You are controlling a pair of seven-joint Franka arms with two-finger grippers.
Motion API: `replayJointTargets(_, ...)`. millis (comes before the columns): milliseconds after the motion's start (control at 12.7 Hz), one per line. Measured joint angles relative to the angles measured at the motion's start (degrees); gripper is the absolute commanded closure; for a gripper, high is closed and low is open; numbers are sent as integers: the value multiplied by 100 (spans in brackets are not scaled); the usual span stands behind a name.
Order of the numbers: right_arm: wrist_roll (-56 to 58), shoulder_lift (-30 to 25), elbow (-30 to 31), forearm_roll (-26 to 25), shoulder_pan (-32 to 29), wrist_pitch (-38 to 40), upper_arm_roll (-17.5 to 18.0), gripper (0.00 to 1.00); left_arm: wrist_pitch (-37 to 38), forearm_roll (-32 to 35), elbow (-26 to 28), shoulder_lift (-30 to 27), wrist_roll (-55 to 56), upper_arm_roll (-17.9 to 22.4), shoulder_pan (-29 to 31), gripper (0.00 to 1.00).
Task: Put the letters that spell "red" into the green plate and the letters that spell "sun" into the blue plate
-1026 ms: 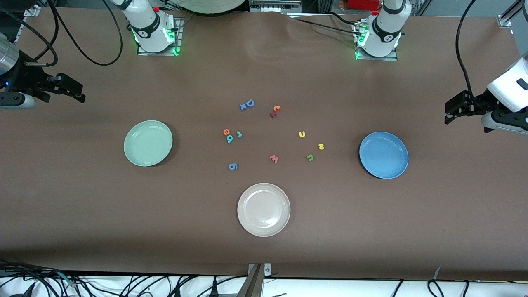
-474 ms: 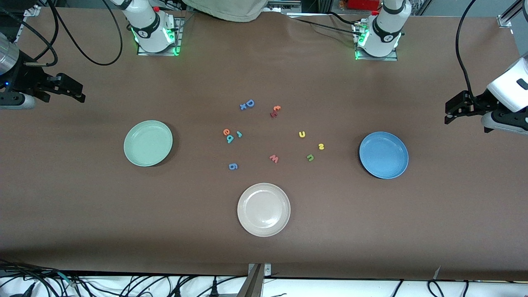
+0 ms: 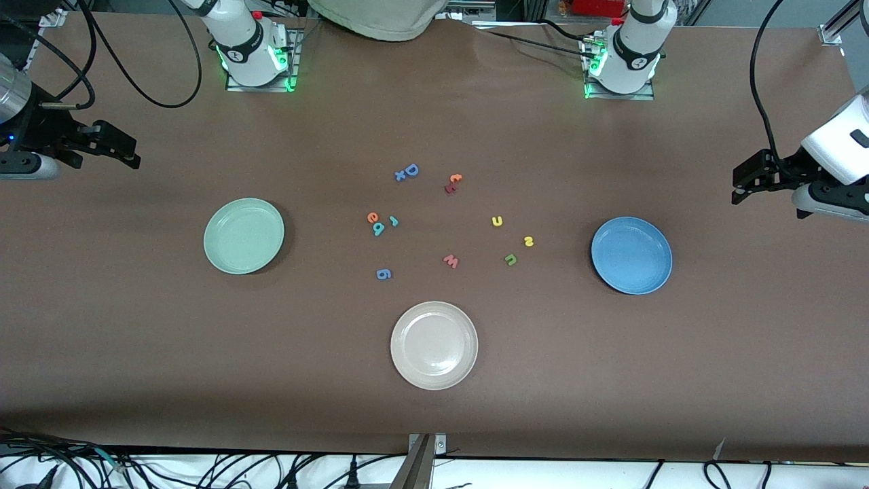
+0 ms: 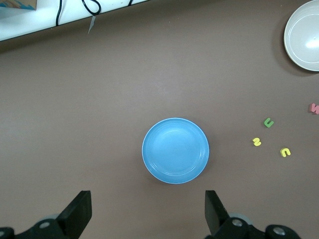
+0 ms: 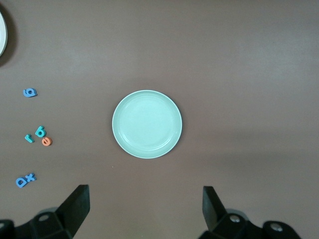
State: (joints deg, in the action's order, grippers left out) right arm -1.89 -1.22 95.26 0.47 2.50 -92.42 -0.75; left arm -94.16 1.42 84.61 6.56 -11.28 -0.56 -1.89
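A: R gripper point(image 3: 133, 153), status?

B: Jaws spread wide, nothing held. It is hung over bare table at the right arm's end, at approx. 10 o'clock of the round pale mint-green plate point(image 3: 244, 236) in the front view. L gripper point(image 3: 737, 187) is likewise wide open and empty, over bare table at approx. 2 o'clock of the round medium-blue plate point(image 3: 631, 255). Both plates are seen empty.

A: Where are the letters?

B: All on the table mid-way between the plates. The "red" set, i.e. tiny orange foam "e" point(image 3: 372, 217), teal foam "r" point(image 3: 394, 221) and teal foam "d" point(image 3: 379, 229), is bunched at 3 o'clock of the green plate and approx. 4 o'clock from the R gripper. So that set is judged to be the right arm's. The "sun" set, i.e. yellow foam "s" point(image 3: 529, 241), yellow foam u/n shape point(image 3: 497, 221) and green foam u/n shape point(image 3: 510, 259), is spread at 9 o'clock of the blue plate, nearer the L gripper.

A: Anything unclear?

B: Whether e, r and d touch cannot be told. "u" vs "n" cannot be settled at that size. Both arms are cut off at the frame edges.
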Motion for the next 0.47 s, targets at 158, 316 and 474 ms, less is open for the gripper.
replayJointTargets(158, -1, 0, 0, 0, 0, 34, 0, 0, 0, 0, 0, 0, 0, 0, 0, 0)
replayJointTargets(316, 0, 1, 0, 0, 14, 124, 17, 0, 0, 0, 0, 0, 0, 0, 0, 0)
replayJointTargets(474, 0, 16, 6, 0, 63, 402, 47, 0, 0, 0, 0, 0, 0, 0, 0, 0)
